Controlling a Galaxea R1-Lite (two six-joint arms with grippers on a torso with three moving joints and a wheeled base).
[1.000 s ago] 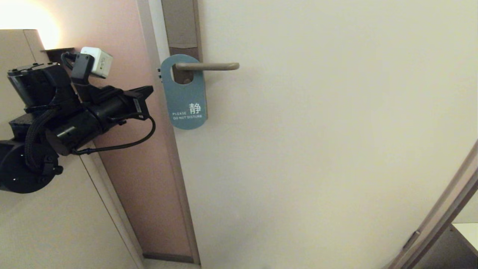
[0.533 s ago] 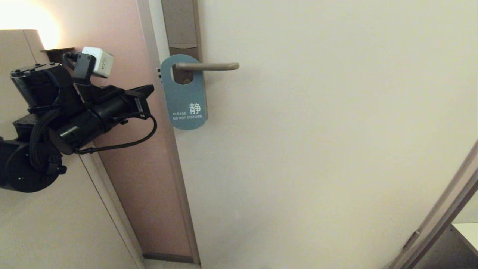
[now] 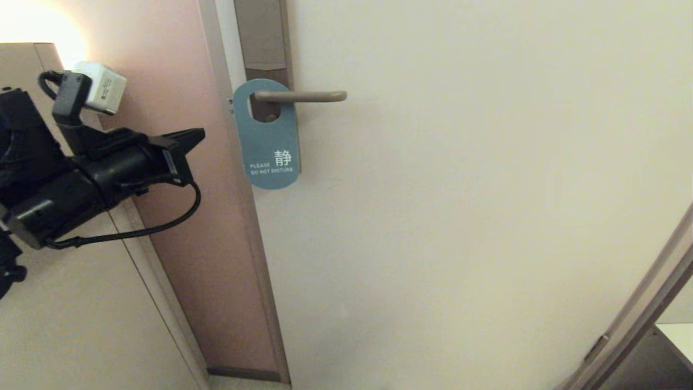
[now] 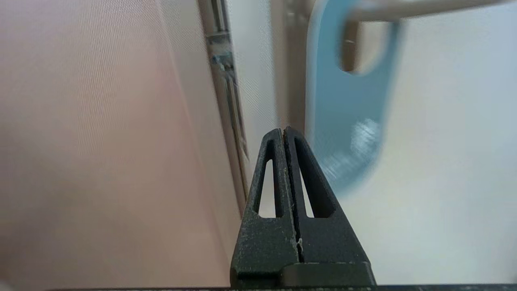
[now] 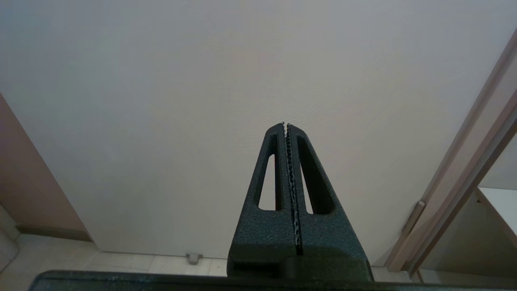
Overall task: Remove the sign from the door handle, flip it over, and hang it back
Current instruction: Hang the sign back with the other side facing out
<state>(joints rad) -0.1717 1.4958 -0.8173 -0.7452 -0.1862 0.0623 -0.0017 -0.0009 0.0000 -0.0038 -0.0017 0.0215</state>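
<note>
The teal-blue sign (image 3: 268, 146) hangs by its hole on the bronze-grey door handle (image 3: 308, 96), its "PLEASE DO NOT DISTURB" side facing me. The handle sits on a tall brown backplate (image 3: 262, 38). My left gripper (image 3: 200, 133) is shut and empty, held in the air to the left of the sign and clear of it. In the left wrist view the sign (image 4: 347, 121) and handle (image 4: 404, 8) lie beyond my shut gripper (image 4: 282, 130). My right gripper (image 5: 285, 124) is shut and empty, pointed at the bare door; it does not show in the head view.
The cream door (image 3: 460, 216) fills the middle and right. A pink wall panel (image 3: 178, 65) and the door frame (image 3: 238, 162) stand left of the sign. A second frame edge (image 3: 644, 319) runs at the lower right. A floor doorstop (image 5: 194, 257) shows in the right wrist view.
My left arm has pulled back to the left and slightly down, away from the sign. The sign and handle have not moved.
</note>
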